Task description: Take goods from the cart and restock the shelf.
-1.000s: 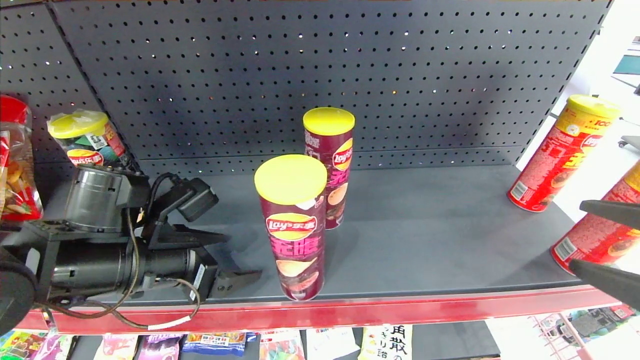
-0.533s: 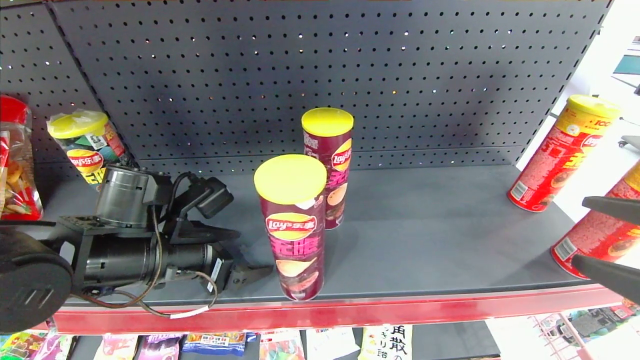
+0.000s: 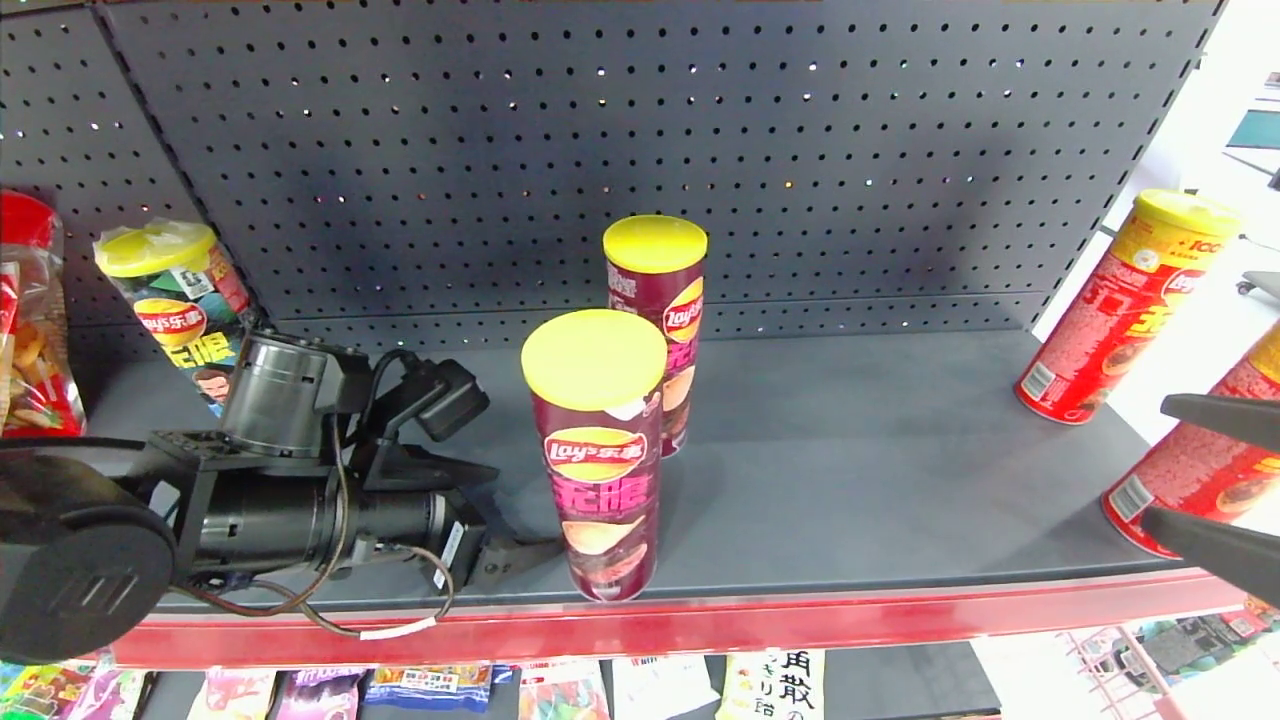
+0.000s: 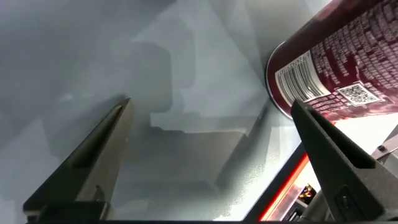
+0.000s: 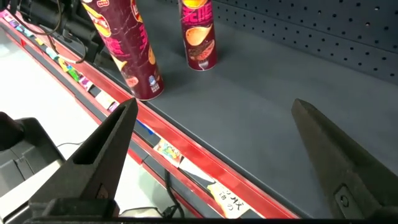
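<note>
Fingers on my left gripper (image 3: 520, 510) lie spread wide, low on the shelf (image 3: 850, 470), the front purple can (image 3: 600, 470) upright against one fingertip (image 4: 317, 137), which is nudging it, I judge, to set it straight.

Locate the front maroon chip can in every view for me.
Head view: front maroon can stands centre-left, at the red shelf lip.
Left wrist view: the can, barcode showing, beside the lip.
Right wrist view: the can nearest the lip.
Shared landmark: the red shelf lip.
</note>
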Available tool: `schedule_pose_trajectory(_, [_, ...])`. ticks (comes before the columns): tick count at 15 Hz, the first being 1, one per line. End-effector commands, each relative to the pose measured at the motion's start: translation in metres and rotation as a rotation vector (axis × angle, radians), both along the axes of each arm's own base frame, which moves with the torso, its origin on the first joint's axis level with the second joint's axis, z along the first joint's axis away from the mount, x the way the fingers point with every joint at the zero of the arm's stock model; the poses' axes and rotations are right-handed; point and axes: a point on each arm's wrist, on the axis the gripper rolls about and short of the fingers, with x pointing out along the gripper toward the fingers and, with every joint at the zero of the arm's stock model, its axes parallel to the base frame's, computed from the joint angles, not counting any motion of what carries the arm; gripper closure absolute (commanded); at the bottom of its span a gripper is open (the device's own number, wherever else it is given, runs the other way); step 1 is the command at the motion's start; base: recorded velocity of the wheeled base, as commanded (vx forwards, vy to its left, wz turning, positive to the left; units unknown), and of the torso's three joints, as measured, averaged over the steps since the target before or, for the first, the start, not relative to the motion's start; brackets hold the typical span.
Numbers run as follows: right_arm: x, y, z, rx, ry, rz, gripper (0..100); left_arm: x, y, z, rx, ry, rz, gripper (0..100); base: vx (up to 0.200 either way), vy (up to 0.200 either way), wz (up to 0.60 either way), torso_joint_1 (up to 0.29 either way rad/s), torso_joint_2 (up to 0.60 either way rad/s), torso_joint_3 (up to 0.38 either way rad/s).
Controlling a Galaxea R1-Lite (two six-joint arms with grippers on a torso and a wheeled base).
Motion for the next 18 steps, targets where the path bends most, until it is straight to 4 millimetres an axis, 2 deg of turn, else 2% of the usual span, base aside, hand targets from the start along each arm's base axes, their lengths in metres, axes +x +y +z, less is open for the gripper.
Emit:
schedule_pose_trajectory(1, [0.0, 0.0, -0.001, -0.001, 0.003, 0.001, 0, 0.0, -0.002, -0.001, 0.002, 0.003, -0.005, 0, 0.0, 0.0, 0.0, 0.0, 0.0, 0.0])
schedule_pose_trajectory(14, [0.002, 0.001, -0.002, -0.006, 0.014, 0.001, 0, -0.001, -0.006, 0.0, 0.002, -0.002, -0.016, 0, 0.0, 0.0, 0.0, 0.0, 0.0, 0.0])
schedule_pose_trajectory(17, [0.002, 0.001, -0.007, -0.017, 0.032, -0.002, 0, -0.019, 0.01, 0.017, -0.022, -0.055, 0.023, 0, 0.0, 0.0, 0.0, 0.0, 0.0, 0.0])
schedule_pose_trajectory(18, [0.0, -0.001, -0.028, -0.048, 0.077, -0.017, 0, -0.057, 0.031, 0.032, -0.04, -0.136, 0.097, 0, 0.0, 0.0, 0.0, 0.0, 0.0, 0.0])
